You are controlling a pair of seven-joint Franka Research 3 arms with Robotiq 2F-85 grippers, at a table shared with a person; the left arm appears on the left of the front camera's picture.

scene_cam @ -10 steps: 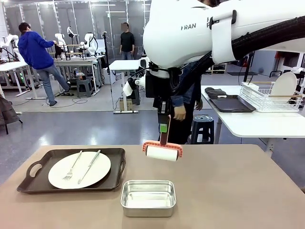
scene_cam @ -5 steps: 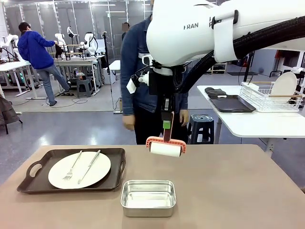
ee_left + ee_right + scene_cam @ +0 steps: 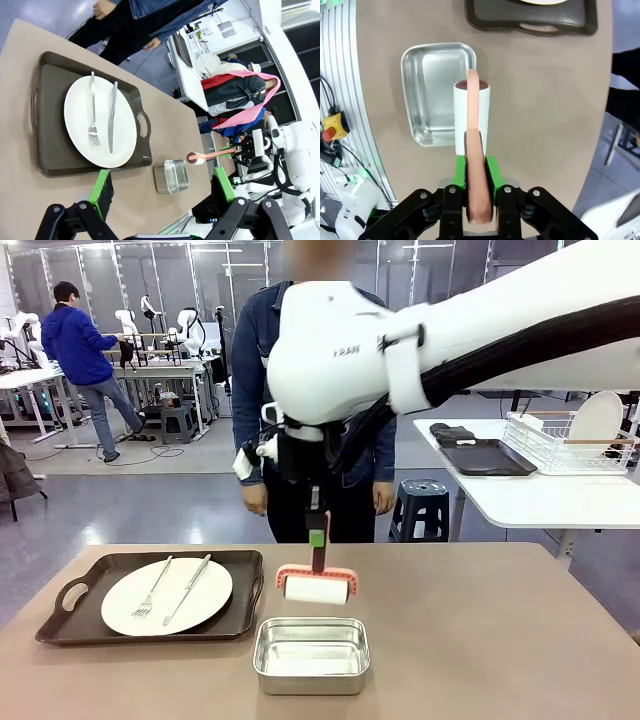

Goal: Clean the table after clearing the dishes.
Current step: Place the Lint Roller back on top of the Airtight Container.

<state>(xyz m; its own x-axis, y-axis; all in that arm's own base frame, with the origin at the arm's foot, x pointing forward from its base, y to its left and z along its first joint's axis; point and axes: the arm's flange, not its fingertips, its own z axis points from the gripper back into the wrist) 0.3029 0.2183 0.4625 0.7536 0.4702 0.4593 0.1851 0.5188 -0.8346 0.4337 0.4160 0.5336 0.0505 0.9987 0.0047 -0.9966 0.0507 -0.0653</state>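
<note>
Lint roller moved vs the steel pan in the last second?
Yes. In the front view the lint roller, clamped in the right gripper, has gone left and down, closing on the far rim of the steel pan, which stayed put.

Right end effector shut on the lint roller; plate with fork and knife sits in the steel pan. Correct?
No: front view shows the plate with fork and knife on the brown tray, not in the steel pan. The right end effector is shut on the lint roller.

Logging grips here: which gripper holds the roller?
The right gripper, shut on the roller's pink handle; the left gripper hangs open and empty.
</note>
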